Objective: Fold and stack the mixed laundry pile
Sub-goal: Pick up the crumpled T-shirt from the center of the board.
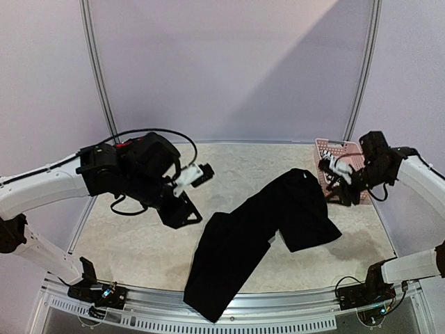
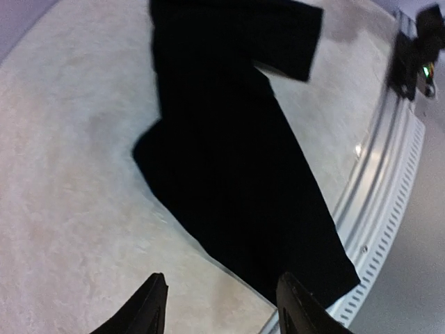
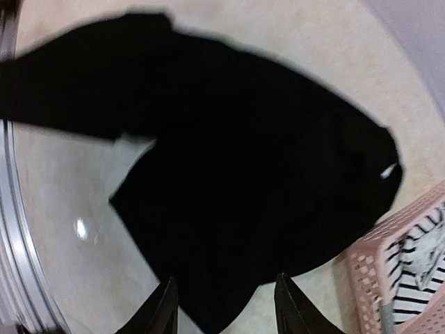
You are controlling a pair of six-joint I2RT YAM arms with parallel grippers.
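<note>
Two claws stand open, empty. The left gripper (image 2: 219,296) hovers at centre left over the beige table (image 1: 139,236). The right gripper (image 3: 226,298) hovers at right, beside the pink perforated plastic basket (image 3: 375,275) holding a black-and-white striped tank top (image 3: 417,278). A large plain black cloth T-shirt (image 1: 257,229) lies diagonally across the table's middle, its lower end over the bottom edge.

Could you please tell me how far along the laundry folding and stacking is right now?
Done: the black T-shirt is out on the table, lying bent and unfolded, its end over the near edge. In hand: nothing; the jaws of the left arm and right arm stand open and empty. Left: folding that shirt, then the striped top in the pink basket; no stack exists yet.
</note>
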